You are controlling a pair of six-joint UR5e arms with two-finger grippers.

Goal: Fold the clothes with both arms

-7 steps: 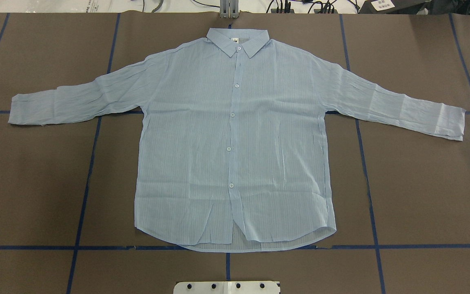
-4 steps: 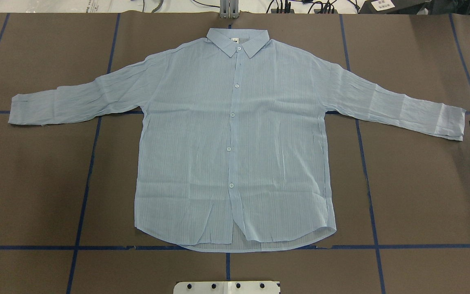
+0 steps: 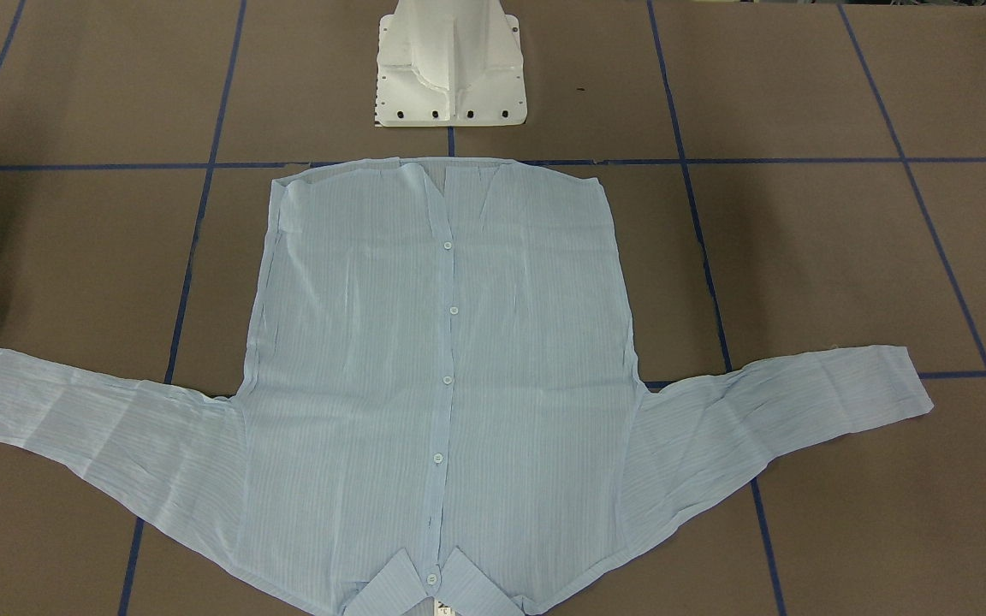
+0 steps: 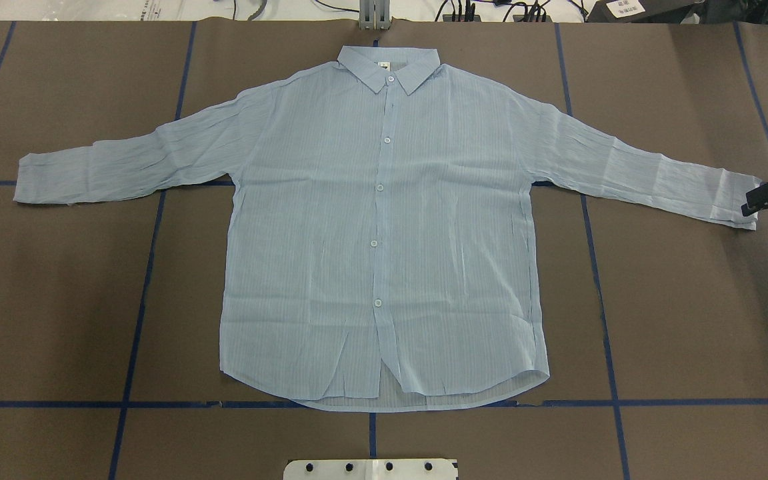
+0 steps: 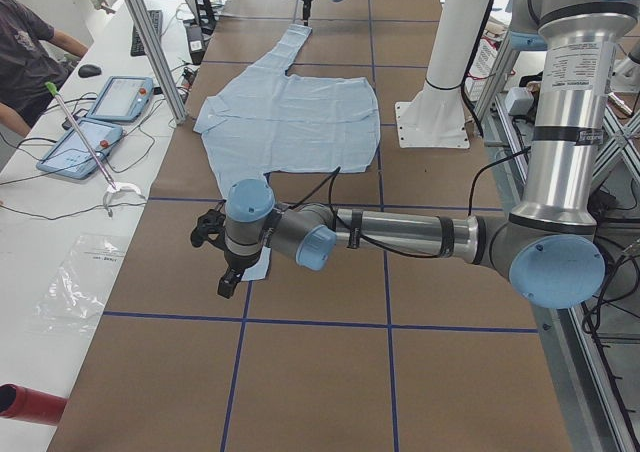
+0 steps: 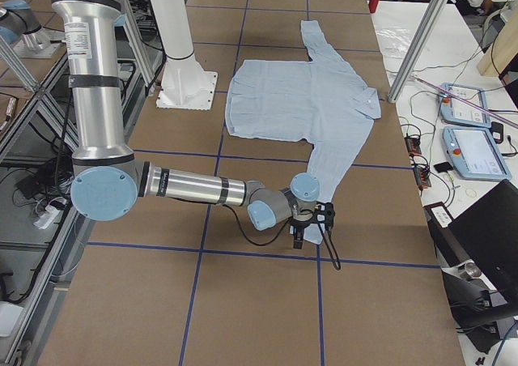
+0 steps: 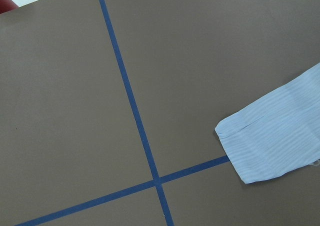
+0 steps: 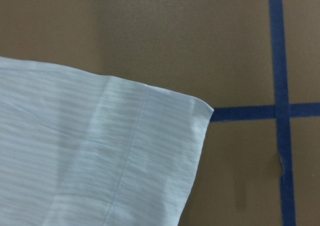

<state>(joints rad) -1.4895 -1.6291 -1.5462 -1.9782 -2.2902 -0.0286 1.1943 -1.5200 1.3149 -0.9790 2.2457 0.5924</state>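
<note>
The pale blue striped shirt (image 4: 384,220) lies flat and buttoned on the brown table, collar at the far edge and both sleeves spread out. My right gripper (image 4: 761,200) hovers at the end of the right sleeve cuff (image 4: 737,197), and in the exterior right view the right gripper (image 6: 312,224) looks open with nothing in it. That cuff (image 8: 100,161) covers the lower left of the right wrist view. My left gripper (image 5: 215,247) shows only in the exterior left view, above the left cuff (image 7: 272,141); I cannot tell its state.
The white pedestal base (image 3: 450,64) stands at the near table edge by the shirt hem. Blue tape lines (image 4: 137,313) grid the brown table cover. A side bench holds tablets (image 5: 100,122), with a person's arm (image 5: 30,42) next to them.
The right gripper has come further in from the view's right edge, down to the right cuff. The shirt has not moved.
</note>
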